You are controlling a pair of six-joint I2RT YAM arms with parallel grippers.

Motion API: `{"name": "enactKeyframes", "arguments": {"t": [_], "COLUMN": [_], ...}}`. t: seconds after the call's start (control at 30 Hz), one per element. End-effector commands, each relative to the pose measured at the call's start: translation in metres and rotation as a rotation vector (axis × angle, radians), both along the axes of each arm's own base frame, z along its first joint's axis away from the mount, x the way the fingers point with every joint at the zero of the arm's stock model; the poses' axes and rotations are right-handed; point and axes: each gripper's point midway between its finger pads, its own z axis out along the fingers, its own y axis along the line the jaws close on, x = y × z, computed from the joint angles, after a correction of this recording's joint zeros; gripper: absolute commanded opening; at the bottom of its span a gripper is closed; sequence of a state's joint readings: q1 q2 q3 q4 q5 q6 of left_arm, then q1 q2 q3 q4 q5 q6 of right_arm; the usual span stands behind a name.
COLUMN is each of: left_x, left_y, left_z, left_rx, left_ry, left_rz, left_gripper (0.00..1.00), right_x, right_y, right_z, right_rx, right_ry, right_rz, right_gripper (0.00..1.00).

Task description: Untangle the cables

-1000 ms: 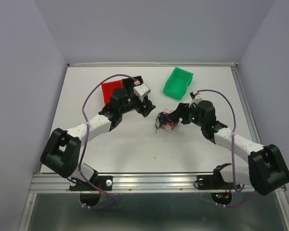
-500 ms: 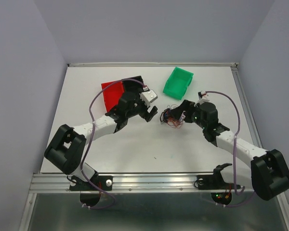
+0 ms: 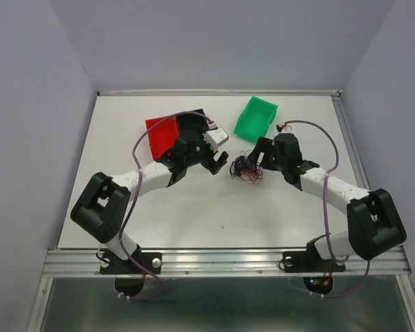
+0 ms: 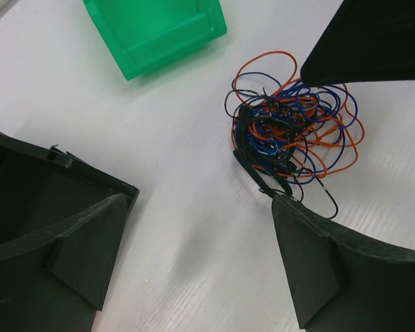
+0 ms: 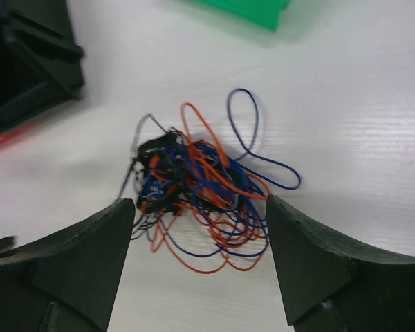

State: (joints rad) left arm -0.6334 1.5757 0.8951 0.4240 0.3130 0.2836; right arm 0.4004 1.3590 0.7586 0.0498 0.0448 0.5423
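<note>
The cables (image 3: 245,168) are one fist-sized tangle of thin orange, blue and black wires lying on the white table at mid-centre. It shows in the left wrist view (image 4: 290,131) and in the right wrist view (image 5: 204,190). My left gripper (image 3: 218,162) is open and empty, just left of the tangle, with its right finger (image 4: 332,270) next to a black loop. My right gripper (image 3: 252,162) is open and empty, its fingers (image 5: 90,259) straddling the near side of the tangle from the right.
A green bin (image 3: 256,119) stands behind the tangle; it also shows in the left wrist view (image 4: 152,31). A red bin (image 3: 160,131) and a black bin (image 3: 191,123) sit at the back left, partly hidden by the left arm.
My left gripper has moved right, toward the tangle. My right gripper has moved back, and the tangle now lies slightly closer to the green bin.
</note>
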Motion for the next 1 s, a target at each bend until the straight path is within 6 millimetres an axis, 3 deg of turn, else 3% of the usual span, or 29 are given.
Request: {"name": "enactKeyframes", "arguments": {"t": [0.0, 0.13, 0.2, 0.23, 0.27, 0.3, 0.37, 0.4, 0.53, 0.77, 0.97], "left_x": [0.004, 0.001, 0.002, 0.002, 0.002, 0.001, 0.003, 0.003, 0.008, 0.016, -0.001], "left_y": [-0.007, -0.010, -0.011, -0.012, -0.012, -0.014, -0.015, -0.018, -0.020, -0.036, -0.060], "left_z": [0.025, 0.022, 0.019, 0.018, 0.017, 0.015, 0.012, 0.012, 0.007, -0.009, -0.037], "left_rx": [-0.038, -0.033, -0.023, -0.022, -0.019, -0.014, -0.001, 0.001, 0.009, 0.052, 0.140], "left_ry": [-0.047, -0.040, -0.037, -0.037, -0.037, -0.039, -0.039, -0.040, -0.031, -0.024, -0.035], "left_rz": [-0.005, -0.013, -0.013, -0.015, -0.014, -0.017, -0.012, -0.013, -0.001, 0.005, -0.037], "left_gripper": [0.97, 0.96, 0.96, 0.96, 0.95, 0.95, 0.95, 0.95, 0.95, 0.93, 0.88], "right_x": [0.011, 0.019, 0.020, 0.020, 0.019, 0.017, 0.012, 0.012, 0.002, -0.001, 0.001], "right_y": [-0.018, -0.012, -0.003, 0.001, 0.009, 0.013, 0.024, 0.030, 0.036, 0.040, 0.040], "right_z": [-0.012, -0.035, -0.045, -0.046, -0.045, -0.043, -0.029, -0.020, -0.005, -0.002, -0.006], "right_rx": [-0.099, -0.124, -0.108, -0.099, -0.073, -0.065, -0.022, -0.001, 0.004, 0.009, 0.003], "right_ry": [0.041, 0.099, 0.133, 0.139, 0.143, 0.140, 0.095, 0.058, 0.007, 0.004, 0.012], "right_rz": [-0.092, -0.080, -0.044, -0.027, 0.015, 0.037, 0.093, 0.116, 0.141, 0.150, 0.139], "right_gripper": [0.81, 0.72, 0.53, 0.45, 0.28, 0.21, 0.04, 0.01, 0.01, 0.01, 0.01]}}
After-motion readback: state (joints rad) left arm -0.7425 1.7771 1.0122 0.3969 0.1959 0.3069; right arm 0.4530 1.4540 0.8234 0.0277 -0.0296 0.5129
